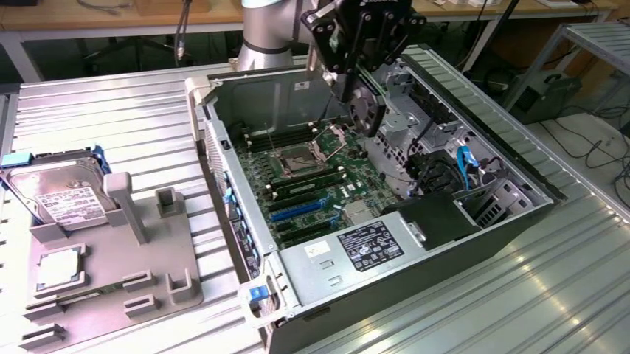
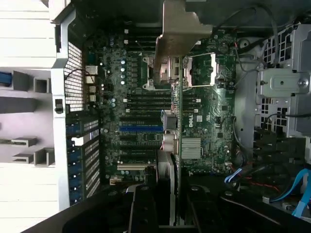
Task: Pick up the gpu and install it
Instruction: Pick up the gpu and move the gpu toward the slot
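1 gripper (image 1: 356,74) is shut tight on 1 gpu (image 1: 362,107). The gpu hangs on its edge over the far end of 1 open computer case (image 1: 492,129), above the green motherboard (image 1: 325,184). In the wrist view its silver bracket (image 2: 180,29) points away from the fingers (image 2: 141,208). 1 hard drive (image 1: 59,193) lies by 1 grey holder (image 1: 108,287) at the exterior view's left. All rest on 1 ribbed metal table (image 1: 118,118). Wooden benches (image 1: 99,15) stand behind.
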Robot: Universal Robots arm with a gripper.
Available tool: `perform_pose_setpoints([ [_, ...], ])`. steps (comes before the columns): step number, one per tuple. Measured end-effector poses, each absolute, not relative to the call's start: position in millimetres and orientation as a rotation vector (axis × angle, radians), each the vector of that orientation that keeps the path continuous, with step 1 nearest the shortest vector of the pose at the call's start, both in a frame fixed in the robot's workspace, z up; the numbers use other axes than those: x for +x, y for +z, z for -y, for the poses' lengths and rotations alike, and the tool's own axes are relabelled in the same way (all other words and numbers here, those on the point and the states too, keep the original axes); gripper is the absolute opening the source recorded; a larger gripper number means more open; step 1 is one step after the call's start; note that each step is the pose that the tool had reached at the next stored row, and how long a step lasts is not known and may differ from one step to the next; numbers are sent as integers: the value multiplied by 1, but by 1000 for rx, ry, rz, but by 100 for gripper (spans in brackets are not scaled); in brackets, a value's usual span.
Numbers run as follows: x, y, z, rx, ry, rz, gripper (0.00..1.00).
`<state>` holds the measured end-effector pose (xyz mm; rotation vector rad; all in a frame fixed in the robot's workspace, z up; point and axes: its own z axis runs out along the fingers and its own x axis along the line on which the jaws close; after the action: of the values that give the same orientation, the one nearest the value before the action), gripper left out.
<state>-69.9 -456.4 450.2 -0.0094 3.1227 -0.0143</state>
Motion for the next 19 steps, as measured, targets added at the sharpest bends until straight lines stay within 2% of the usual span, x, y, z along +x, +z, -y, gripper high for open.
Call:
perform_pose_setpoints([
  [19,-46,450,455,-12,-15,-3123,28],
])
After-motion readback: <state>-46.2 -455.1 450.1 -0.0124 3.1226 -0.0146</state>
